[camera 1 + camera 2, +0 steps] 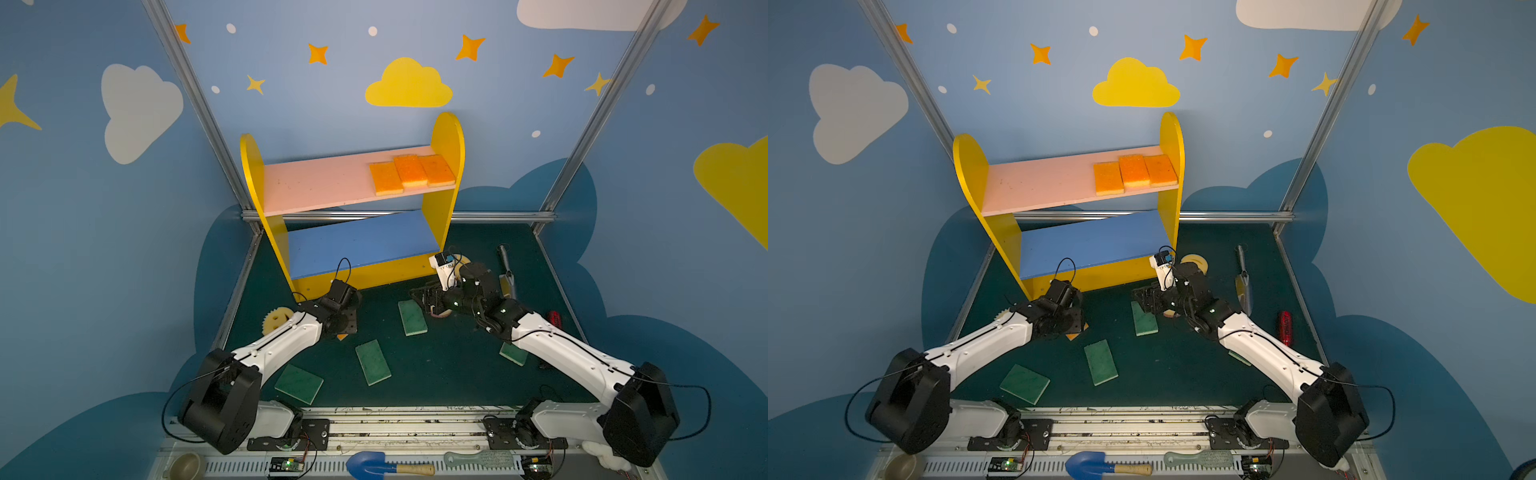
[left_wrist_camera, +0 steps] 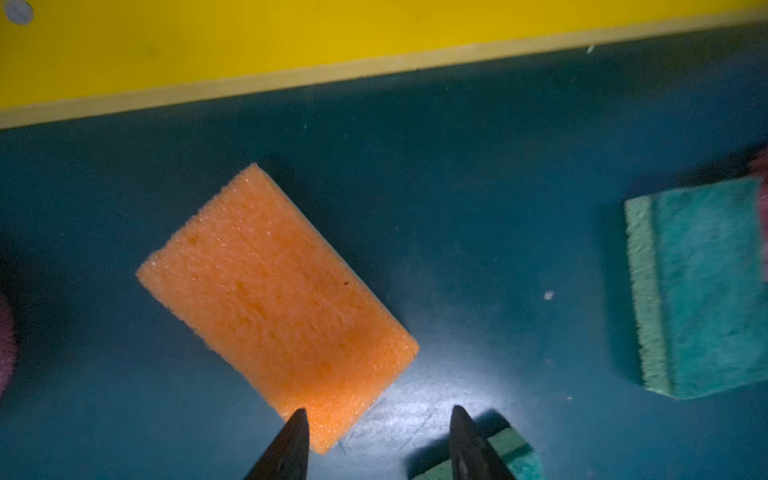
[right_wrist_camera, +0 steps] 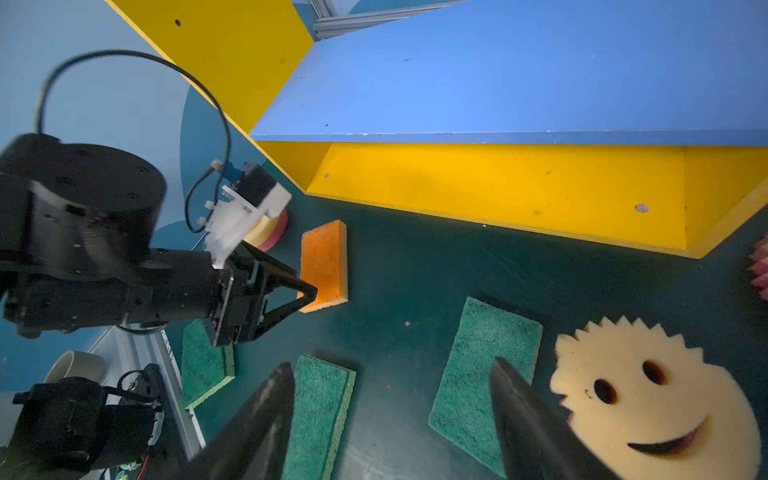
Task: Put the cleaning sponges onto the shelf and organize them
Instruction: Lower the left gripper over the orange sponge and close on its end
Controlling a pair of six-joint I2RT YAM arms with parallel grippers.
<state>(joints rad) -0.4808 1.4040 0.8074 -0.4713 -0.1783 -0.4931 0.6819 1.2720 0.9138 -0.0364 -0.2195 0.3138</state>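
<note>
The shelf [image 1: 316, 183] [image 1: 1038, 183] stands at the back, with three orange-topped sponges [image 1: 411, 172] [image 1: 1133, 172] side by side at the right end of its pink board. Another orange sponge [image 2: 274, 299] [image 3: 324, 266] lies flat on the green mat before the shelf's yellow base. My left gripper [image 2: 379, 411] is open just over that sponge's near corner and holds nothing. My right gripper [image 3: 392, 365] [image 1: 419, 297] is open and empty above a green sponge [image 3: 486, 374] [image 1: 412, 318]. A smiley sponge [image 3: 648, 407] lies beside that green one.
More green sponges [image 1: 373, 361] [image 1: 299, 384] [image 1: 513, 353] lie on the mat, and a smiley sponge [image 1: 276, 320] sits by the left arm. A metal tool [image 1: 507, 270] and a red can [image 1: 555, 320] are at the right. A blue shovel [image 1: 374, 465], brush [image 1: 478, 459] and bowl [image 1: 185, 465] line the front rail.
</note>
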